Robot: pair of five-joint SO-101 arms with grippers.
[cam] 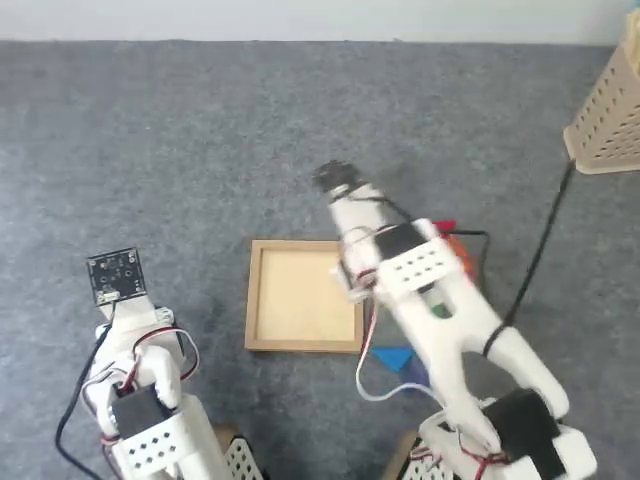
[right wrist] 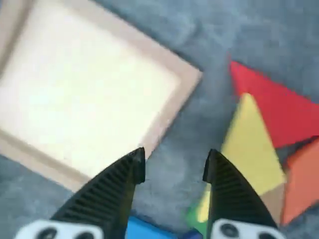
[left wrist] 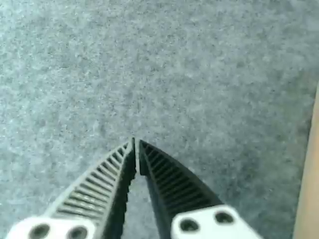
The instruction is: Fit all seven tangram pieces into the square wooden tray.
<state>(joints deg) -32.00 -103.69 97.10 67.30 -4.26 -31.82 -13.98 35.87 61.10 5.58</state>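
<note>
Both empty: right gripper (right wrist: 175, 154) open between square wooden tray (cam: 254, 296) and yellow triangle (right wrist: 249, 139), frame centre; left gripper (left wrist: 136, 143) closed, lower left

Square wooden tray (right wrist: 185, 84) flat, red triangle (right wrist: 279, 107), yellow triangle (right wrist: 251, 144), orange piece (right wrist: 301, 179) beside

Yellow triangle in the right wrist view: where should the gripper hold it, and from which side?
Probably from above, since the yellow triangle lies flat. Pinch it across its broad middle, starting from the free edge facing the tray; the red piece and orange piece crowd the other side.
</note>
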